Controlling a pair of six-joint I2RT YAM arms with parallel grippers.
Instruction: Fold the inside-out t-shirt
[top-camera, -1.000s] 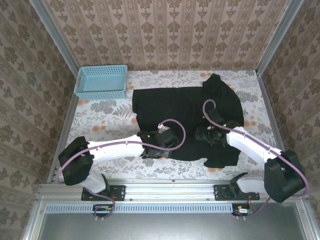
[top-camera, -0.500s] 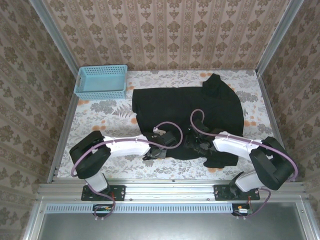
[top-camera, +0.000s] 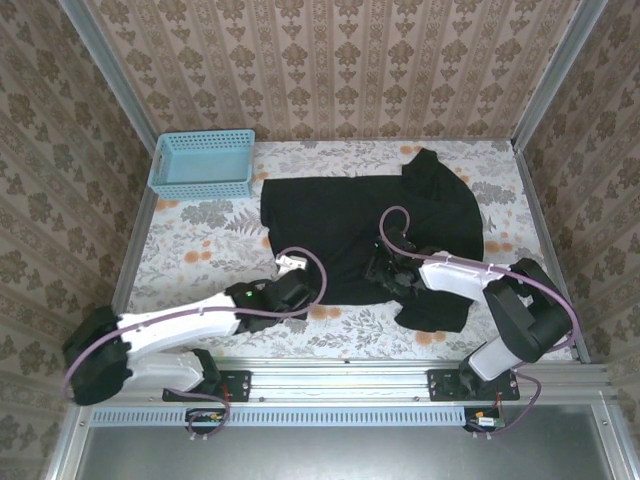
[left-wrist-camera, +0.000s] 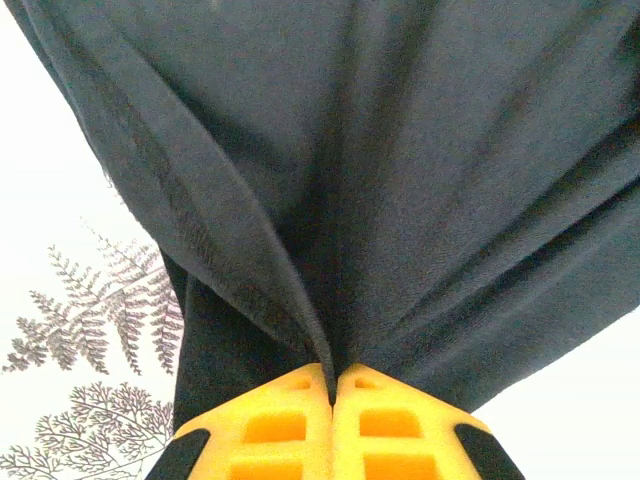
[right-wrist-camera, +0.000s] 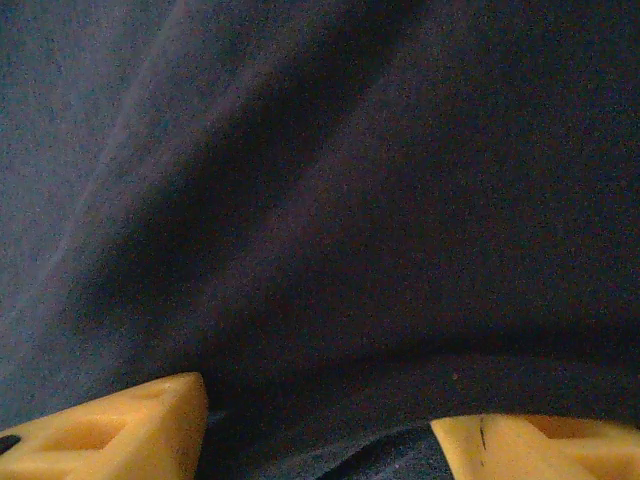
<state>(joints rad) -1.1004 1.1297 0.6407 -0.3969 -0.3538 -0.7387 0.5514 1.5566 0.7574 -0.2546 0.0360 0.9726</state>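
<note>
Far left of desk (top-camera: 200, 250): light blue basket (top-camera: 203, 163), tucked in the corner, apart from the fabric. Moving right: left arm stretched low across the near-left floral cloth, ending in left claw (top-camera: 300, 285) at the near-left hem of the inside-out t-shirt (top-camera: 360, 220). From the left wrist view, reading left claw (left-wrist-camera: 333, 385) as clenched on the t-shirt (left-wrist-camera: 400, 180): yellow pads pressed together, a pinch of black fabric caught right at the tips, folds fanning away from the pinch, pale fern-print desk (left-wrist-camera: 60, 200) showing to the left of the hem and again at near right. Shirt itself spread flat over the middle and right of the desk, black, wider than the basket, with a sleeve poking out at the far right and a bunched lump at the near-right edge. Further right: right claw (top-camera: 385, 275) down on the near-middle part of the shirt, just right of the left claw. From the right wrist view, calling right claw (right-wrist-camera: 320, 420) released: yellow fingers (right-wrist-camera: 120, 420) standing well apart, dark t-shirt fabric (right-wrist-camera: 350, 200) lying close in front of them, soft wrinkles running diagonally, nothing pinched.
</note>
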